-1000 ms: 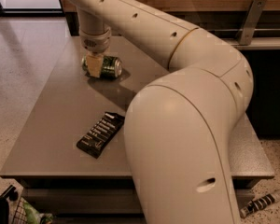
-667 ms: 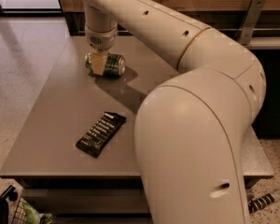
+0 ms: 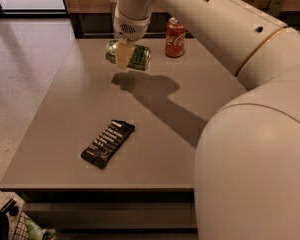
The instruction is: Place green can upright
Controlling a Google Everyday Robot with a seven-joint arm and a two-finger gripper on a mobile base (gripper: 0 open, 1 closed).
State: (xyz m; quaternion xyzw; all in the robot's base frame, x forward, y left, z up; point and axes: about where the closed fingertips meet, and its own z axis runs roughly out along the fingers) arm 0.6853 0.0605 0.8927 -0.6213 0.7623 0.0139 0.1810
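The green can (image 3: 135, 56) has a dark green, white-patterned label and silver ends. It lies on its side in the air, held above the back of the grey table (image 3: 65, 124), with its shadow on the tabletop below. My gripper (image 3: 122, 55) hangs from the cream arm and is shut on the can's middle; one pale finger (image 3: 121, 54) crosses the can's front.
A red Coca-Cola can (image 3: 175, 37) stands upright at the table's back edge, just right of the held can. A black snack packet (image 3: 108, 143) lies flat near the front left. My large cream arm (image 3: 255, 149) covers the table's right side. A basket (image 3: 20, 229) sits on the floor at lower left.
The gripper has lifted the green can off the tabletop; it now hangs in the air on its side. The arm has moved aside, and the red can now shows.
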